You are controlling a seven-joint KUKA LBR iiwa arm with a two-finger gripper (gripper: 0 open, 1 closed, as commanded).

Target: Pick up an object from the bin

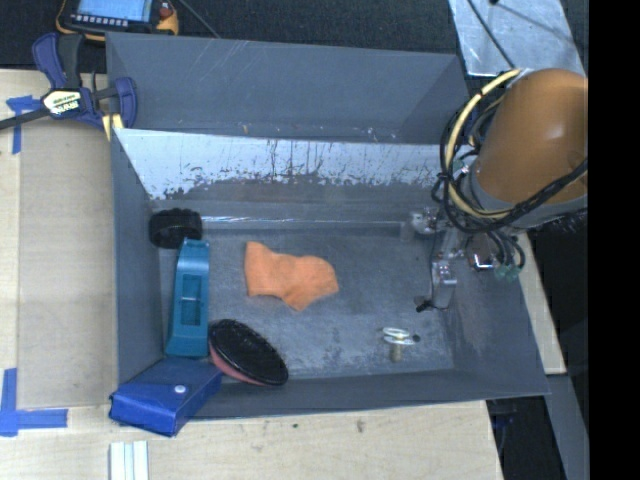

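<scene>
The nearest candidate is the small silvery metal piece (pixel 398 340) lying on the bin (pixel 300 108) floor, towards the front right. The hand (pixel 437 293) hangs just beside it, to its right and slightly further back, low over bare floor. I cannot tell how far open the hand is, and I see nothing in it. If I go for that piece, I judge I must first shift the hand over it, then come straight down and close low, because the piece is flat and small (it could easily skid away on the metal).

As for the rest, from the left: a black wheel-like lump (pixel 176 228) sits by the left wall, touching the top of a blue tape dispenser (pixel 190 298). A blue box (pixel 165 396) rests at the front-left corner, and a round black brush (pixel 248 353) lies just beside the dispenser's foot. An orange cloth (pixel 290 275) lies crumpled mid-floor. All of these are well apart from the hand, so nothing blocks it; only the right wall is close.
</scene>
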